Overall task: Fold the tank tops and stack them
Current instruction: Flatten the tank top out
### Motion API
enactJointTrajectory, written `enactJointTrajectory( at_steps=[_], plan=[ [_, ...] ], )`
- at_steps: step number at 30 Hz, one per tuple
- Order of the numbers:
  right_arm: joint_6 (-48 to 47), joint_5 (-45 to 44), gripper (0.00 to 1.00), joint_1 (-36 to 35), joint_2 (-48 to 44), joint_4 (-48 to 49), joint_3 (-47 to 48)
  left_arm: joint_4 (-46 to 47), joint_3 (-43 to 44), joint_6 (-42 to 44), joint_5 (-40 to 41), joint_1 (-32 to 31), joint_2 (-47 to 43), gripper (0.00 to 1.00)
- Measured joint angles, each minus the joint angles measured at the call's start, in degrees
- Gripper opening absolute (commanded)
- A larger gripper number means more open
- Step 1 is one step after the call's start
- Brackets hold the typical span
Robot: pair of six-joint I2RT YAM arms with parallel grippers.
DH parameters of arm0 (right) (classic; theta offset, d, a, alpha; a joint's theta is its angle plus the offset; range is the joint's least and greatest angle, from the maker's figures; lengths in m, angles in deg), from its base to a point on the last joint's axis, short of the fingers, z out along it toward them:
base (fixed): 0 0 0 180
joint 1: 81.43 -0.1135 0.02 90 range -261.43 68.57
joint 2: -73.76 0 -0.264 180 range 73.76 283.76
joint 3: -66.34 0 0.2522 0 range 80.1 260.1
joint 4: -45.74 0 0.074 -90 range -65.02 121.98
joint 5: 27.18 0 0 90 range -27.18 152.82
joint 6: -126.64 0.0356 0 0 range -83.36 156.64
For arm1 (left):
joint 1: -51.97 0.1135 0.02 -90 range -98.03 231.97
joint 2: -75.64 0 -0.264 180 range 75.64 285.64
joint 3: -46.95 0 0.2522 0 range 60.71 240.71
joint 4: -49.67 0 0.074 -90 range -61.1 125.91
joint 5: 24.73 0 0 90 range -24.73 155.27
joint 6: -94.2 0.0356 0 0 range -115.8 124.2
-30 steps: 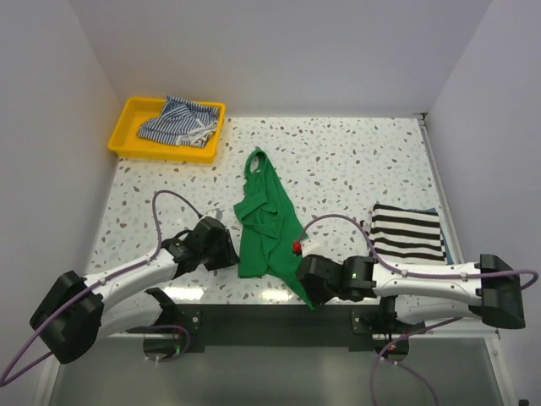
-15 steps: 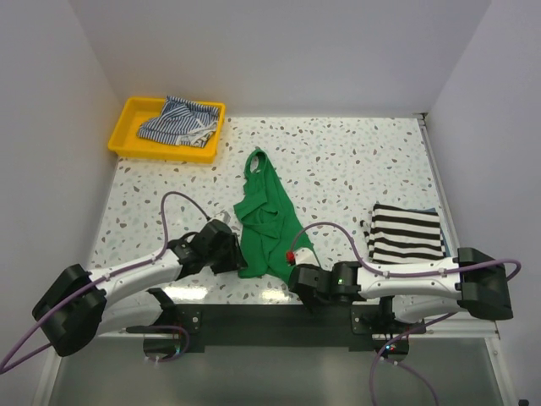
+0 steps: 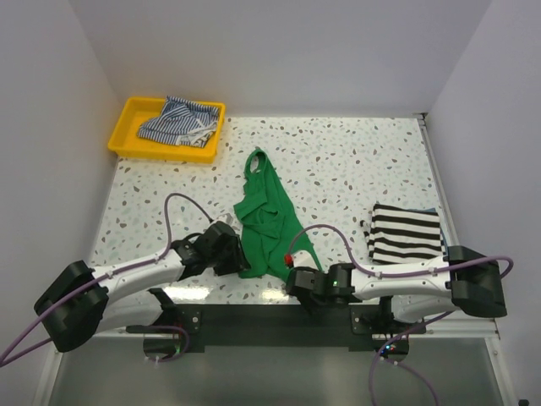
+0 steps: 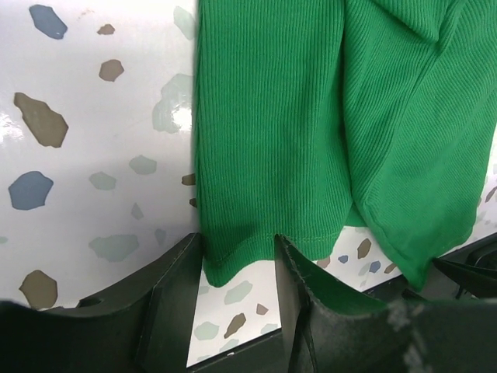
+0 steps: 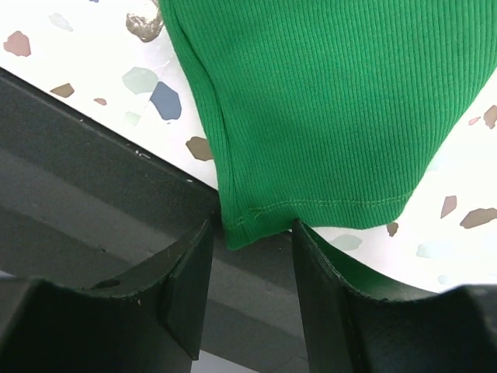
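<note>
The bright green tank top lies crumpled lengthwise in the middle of the table, hem toward me. My left gripper is open at the hem's left corner, which lies between its fingers. My right gripper is open at the hem's right corner, which hangs just over the table's front edge between its fingers. The black-and-white striped top lies folded at the right. The blue-and-white striped top lies crumpled in the tray.
A yellow tray stands at the back left corner. The dark front rail runs along the table's near edge under both grippers. White walls close in the left, back and right sides.
My right gripper has lowered a little at the green top's right hem corner. My left gripper has moved right to the left hem corner. The cloth has barely shifted.
</note>
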Motion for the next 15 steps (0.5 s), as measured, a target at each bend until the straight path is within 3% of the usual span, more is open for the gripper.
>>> enactJointTrajectory(
  at_steps=[4,7,9,10,13,15],
  plan=[
    [0.0,-0.42,0.44,-0.04,0.81,0.37,-0.02,0.46,0.17,-0.98,-0.07,-0.57,0.94,0.39],
    [-0.07,-0.66,0.3,-0.04,1.11,0.76,-0.02,0.57,0.24,-1.36,0.13,-0.72,1.66,0.23],
    [-0.07,-0.83,0.23,-0.04,1.38,0.81,-0.02,0.63,0.24,-1.01,0.13,-0.74,2.05,0.07],
    [0.02,-0.98,0.14,-0.04,1.36,0.79,0.04,0.66,0.24,-0.94,0.17,-0.76,2.34,0.0],
    [-0.09,-2.67,0.0,-0.07,1.18,-0.76,0.94,0.66,0.44,-0.09,0.31,-0.72,2.43,0.0],
    [-0.35,-4.11,0.0,0.39,0.48,-3.13,2.43,-0.37,1.2,1.14,0.92,-0.35,2.27,0.0]
  ],
)
